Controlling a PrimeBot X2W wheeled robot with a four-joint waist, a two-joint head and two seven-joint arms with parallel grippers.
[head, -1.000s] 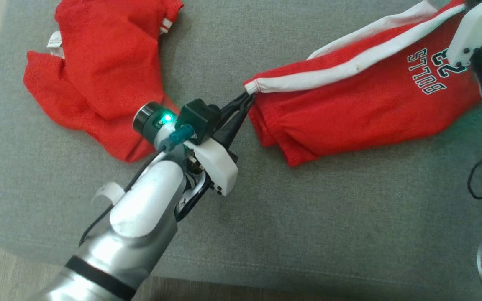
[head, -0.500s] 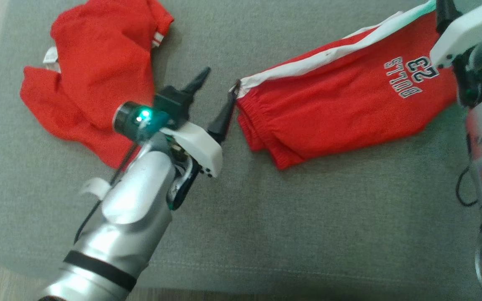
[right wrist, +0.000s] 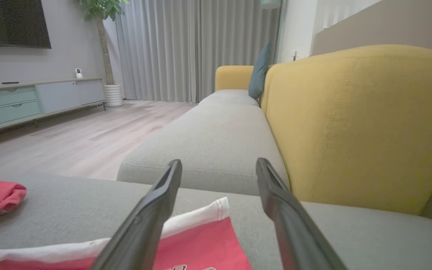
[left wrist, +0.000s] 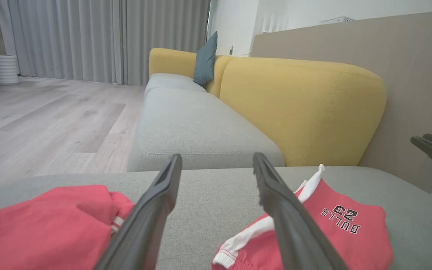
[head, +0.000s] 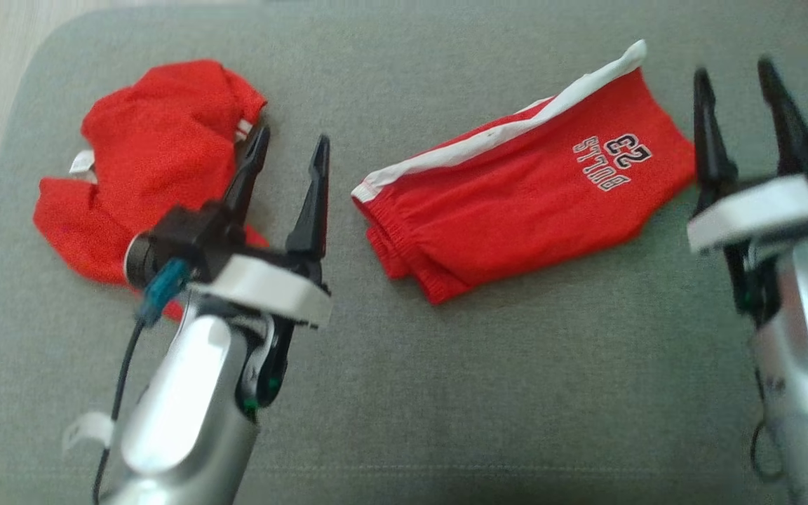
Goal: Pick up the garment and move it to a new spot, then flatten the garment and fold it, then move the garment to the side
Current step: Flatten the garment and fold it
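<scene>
Where the shorts are: the red shorts [head: 516,189] lie on the grey seat [head: 446,393] between the two hands. They are just right of the left hand [head: 290,137] and just left of the right hand [head: 732,70].
Left hand: open wide, holding nothing, up above the seat.
Right hand: open wide too, holding nothing, beside the end of the shorts that has the white print.
Other red cloth: a crumpled red bundle [head: 144,154] lies behind and to the left of the left hand.
Step now: I think the shorts are folded and let go. Moving them to the side looks like what is left to do.
How to do it well: take one end in each hand and pinch all the layers together. Keep the shorts low and level so the fold does not fall open. Stay away from the crumpled bundle.
Hard to see: the head view is blurry. The left hand covers part of the crumpled bundle, so I cannot tell what kind of clothing it is. The layers under the shorts are hidden. In the right wrist view, the print is cut off at the bottom edge.
</scene>
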